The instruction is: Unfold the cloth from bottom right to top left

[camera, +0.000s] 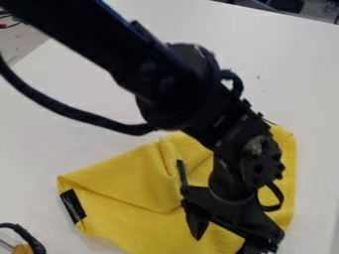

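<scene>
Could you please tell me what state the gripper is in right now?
The gripper looks open, its fingers apart over the yellow cloth, with nothing visibly pinched between them.

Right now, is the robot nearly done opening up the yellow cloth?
Not quite, I think. What looks done: the yellow cloth is spread out some on the left, by its black tag. In hand: nothing, it seems, as the pincer is open at the cloth's lower part. What's left: probably taking hold and unfolding, because folds show near the middle.
</scene>
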Robot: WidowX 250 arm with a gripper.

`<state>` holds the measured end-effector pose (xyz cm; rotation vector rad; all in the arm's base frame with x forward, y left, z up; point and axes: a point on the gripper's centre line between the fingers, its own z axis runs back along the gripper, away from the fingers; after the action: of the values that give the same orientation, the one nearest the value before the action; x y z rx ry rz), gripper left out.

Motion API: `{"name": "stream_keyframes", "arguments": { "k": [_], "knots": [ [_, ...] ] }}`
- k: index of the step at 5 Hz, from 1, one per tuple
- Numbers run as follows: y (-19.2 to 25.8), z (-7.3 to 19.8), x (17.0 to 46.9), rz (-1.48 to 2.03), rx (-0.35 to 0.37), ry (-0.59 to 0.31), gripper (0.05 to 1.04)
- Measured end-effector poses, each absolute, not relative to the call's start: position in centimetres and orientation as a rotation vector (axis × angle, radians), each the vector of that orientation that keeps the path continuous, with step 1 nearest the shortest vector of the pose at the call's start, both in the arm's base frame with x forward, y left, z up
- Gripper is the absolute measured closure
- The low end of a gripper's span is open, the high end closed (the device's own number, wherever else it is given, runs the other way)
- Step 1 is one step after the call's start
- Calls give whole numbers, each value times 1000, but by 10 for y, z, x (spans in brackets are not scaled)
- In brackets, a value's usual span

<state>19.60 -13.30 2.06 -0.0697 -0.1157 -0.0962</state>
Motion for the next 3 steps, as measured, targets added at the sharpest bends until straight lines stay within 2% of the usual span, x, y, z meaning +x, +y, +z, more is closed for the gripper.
{"name": "stream_keyframes", "arguments": {
  "k": [2, 3],
  "knots": [
    [-111, 43, 210, -74, -85, -158, 83],
    [-85, 37, 219, -53, -86, -177, 83]
  ]
}}
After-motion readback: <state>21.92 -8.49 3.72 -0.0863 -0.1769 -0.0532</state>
